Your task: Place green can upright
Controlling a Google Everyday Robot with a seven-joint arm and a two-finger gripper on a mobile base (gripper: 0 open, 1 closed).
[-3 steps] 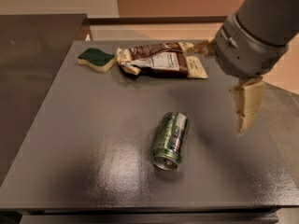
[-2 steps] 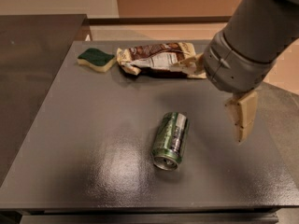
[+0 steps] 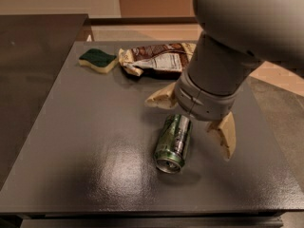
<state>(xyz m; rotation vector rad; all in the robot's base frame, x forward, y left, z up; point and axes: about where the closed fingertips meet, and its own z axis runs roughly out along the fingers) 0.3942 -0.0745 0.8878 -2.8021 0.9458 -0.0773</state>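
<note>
One green can (image 3: 173, 141), one sponge (image 3: 98, 61), one crumpled snack wrapper (image 3: 155, 61), one gripper (image 3: 188, 128) with two tan fingers (image 3: 224, 136), all on or over one dark grey table (image 3: 80, 146). The can lies on its side, right of the table's middle. Its long axis runs from far to near, and the near end swings slightly left. A silver end faces the near edge; the far end is tucked under the grey wrist. The gripper hangs over that far end with its jaws spread wide and holding nothing. One finger sits left of and beyond the can, the other just right of it, alongside the can's body. Whether either finger touches the can I cannot tell. The wrapper lies beyond the can near the far edge, partly hidden by the arm. The sponge, yellow with a green top, lies beyond and well left of the can, just left of the wrapper. Left of the can is a broad stretch of bare tabletop out to the left edge. Nearer than the can, a narrower bare strip runs to the near edge. Right of the can, past the right finger, some table remains before the right edge, with floor beyond. A second dark surface (image 3: 33, 46) stands far left of the can, past the table's left edge.
</note>
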